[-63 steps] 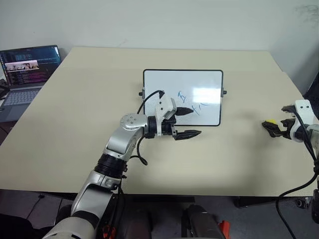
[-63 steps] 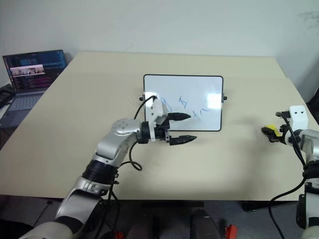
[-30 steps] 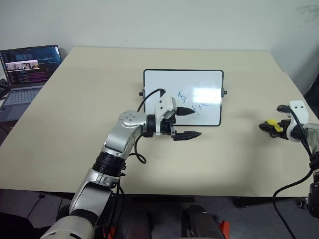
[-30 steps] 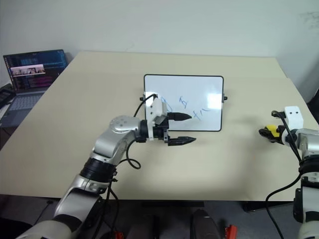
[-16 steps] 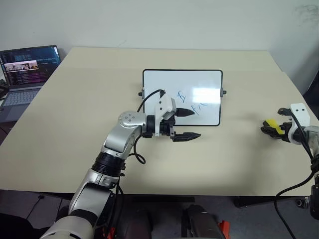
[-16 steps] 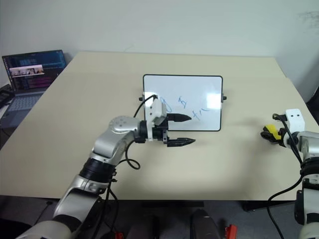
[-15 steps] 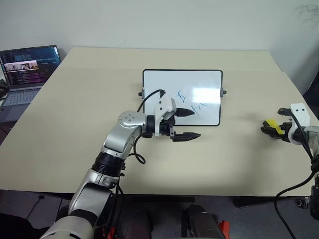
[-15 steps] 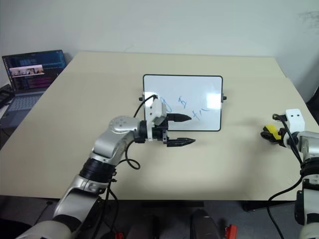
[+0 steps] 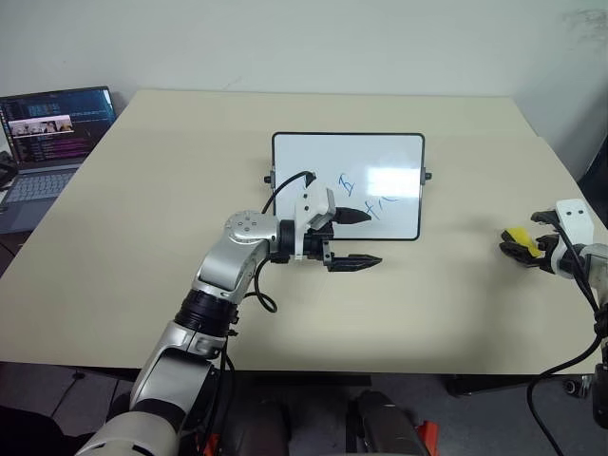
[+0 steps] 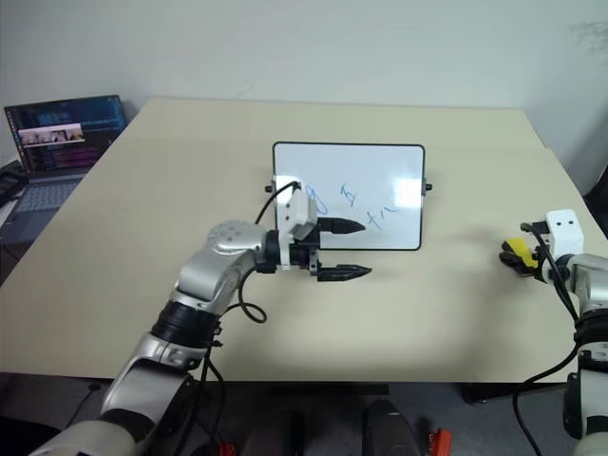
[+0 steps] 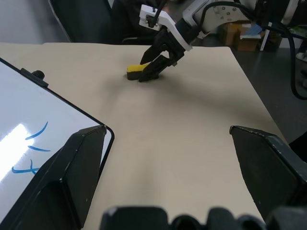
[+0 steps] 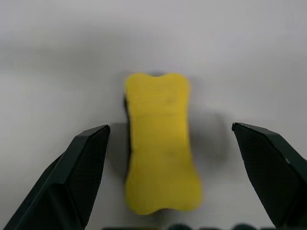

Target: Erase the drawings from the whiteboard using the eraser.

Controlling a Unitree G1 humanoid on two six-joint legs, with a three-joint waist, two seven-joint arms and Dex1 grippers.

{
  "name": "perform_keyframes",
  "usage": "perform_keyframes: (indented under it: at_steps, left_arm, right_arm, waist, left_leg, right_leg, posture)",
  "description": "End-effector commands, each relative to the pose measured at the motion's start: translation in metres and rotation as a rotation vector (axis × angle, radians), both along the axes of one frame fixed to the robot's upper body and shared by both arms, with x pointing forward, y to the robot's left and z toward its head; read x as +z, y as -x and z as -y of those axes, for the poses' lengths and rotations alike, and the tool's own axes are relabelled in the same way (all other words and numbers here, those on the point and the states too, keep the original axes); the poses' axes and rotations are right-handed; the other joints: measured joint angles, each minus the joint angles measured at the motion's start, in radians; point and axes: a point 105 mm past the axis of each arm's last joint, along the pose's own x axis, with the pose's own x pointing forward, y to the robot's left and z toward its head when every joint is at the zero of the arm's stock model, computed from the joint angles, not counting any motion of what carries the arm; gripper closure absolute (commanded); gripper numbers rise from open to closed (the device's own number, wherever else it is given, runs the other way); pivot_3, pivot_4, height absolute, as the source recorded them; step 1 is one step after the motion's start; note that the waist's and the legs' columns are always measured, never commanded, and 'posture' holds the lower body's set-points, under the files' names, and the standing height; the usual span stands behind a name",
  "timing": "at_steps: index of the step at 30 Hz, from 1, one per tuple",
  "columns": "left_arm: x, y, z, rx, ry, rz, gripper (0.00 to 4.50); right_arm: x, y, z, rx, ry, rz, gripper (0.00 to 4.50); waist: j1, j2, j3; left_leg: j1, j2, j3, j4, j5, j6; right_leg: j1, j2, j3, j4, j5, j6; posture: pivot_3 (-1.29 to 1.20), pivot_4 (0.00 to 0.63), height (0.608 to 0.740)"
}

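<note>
The whiteboard [image 9: 348,157] stands tilted at the middle of the beige table, with blue drawings [image 9: 378,203] on its middle and lower part. My left gripper [image 9: 372,237] hovers open at the board's near edge, pointing right, one finger over the board and one over the table. The yellow eraser [image 12: 160,143] lies flat on the table near the right edge. My right gripper [image 9: 513,245] stands open astride it, its fingers [image 12: 72,182] well clear of the eraser's sides. The left wrist view also shows the eraser [image 11: 135,70] under the right gripper [image 11: 156,64].
An open laptop [image 9: 52,128] sits off the table's left side. The table's right edge [image 9: 570,171] runs close behind the right gripper. Bare tabletop [image 9: 437,285] lies between the board and the eraser.
The right hand has shifted slightly over the eraser and stays astride it. The left arm, the board and the eraser have not moved.
</note>
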Motion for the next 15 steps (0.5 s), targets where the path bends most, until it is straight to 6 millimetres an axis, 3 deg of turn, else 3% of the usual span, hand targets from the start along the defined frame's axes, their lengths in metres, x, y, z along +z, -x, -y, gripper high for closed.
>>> perform_keyframes:
  at_steps: [1,3,5,8,12,15]
  left_arm:
    - [0.014,0.0,0.002,-0.015,0.025,0.049,0.0]
    - [0.014,0.0,0.002,-0.013,0.027,0.048,0.0]
    - [0.013,-0.001,0.001,-0.009,0.027,0.045,0.0]
    - [0.013,-0.001,0.0,-0.006,0.027,0.042,0.0]
    - [0.012,-0.002,0.0,-0.006,0.024,0.04,0.0]
    - [0.013,-0.003,0.0,-0.005,0.028,0.038,0.0]
  right_arm:
    - [0.024,0.002,-0.004,0.048,-0.015,0.082,0.19]
    - [0.024,0.003,0.004,-0.011,0.01,0.073,0.19]
    - [0.024,0.005,-0.001,0.027,-0.001,0.075,0.19]
    - [0.024,0.005,-0.002,-0.011,-0.013,0.059,0.65]
    - [0.026,0.005,-0.012,0.07,-0.009,0.08,0.8]
    - [0.026,0.001,-0.001,-0.021,0.006,0.071,1.19]
  waist:
    - [0.001,0.0,0.0]
    - [0.0,0.0,0.0]
    - [0.0,0.0,0.0]
    - [-0.001,0.0,0.0]
    - [0.0,0.0,0.0]
    - [-0.001,0.0,0.0]
  left_leg:
    - [0.0,0.0,0.0,0.0,0.0,0.0]
    - [0.0,0.0,0.0,0.0,0.0,0.0]
    - [0.0,0.0,0.0,0.0,0.0,0.0]
    - [0.0,0.0,0.0,0.0,0.0,0.0]
    - [0.0,0.0,0.0,0.0,0.0,0.0]
    - [0.0,0.0,0.0,0.0,0.0,0.0]
  right_leg:
    - [0.0,0.0,0.0,0.0,0.0,0.0]
    - [0.0,0.0,0.0,0.0,0.0,0.0]
    - [0.0,0.0,0.0,0.0,0.0,0.0]
    - [0.0,0.0,0.0,0.0,0.0,0.0]
    - [0.0,0.0,0.0,0.0,0.0,0.0]
    - [0.0,0.0,0.0,0.0,0.0,0.0]
  posture:
    - [0.0,0.15,0.74]
    - [0.0,0.15,0.74]
    - [0.0,0.15,0.74]
    - [0.0,0.15,0.74]
    - [0.0,0.15,0.74]
    - [0.0,0.15,0.74]
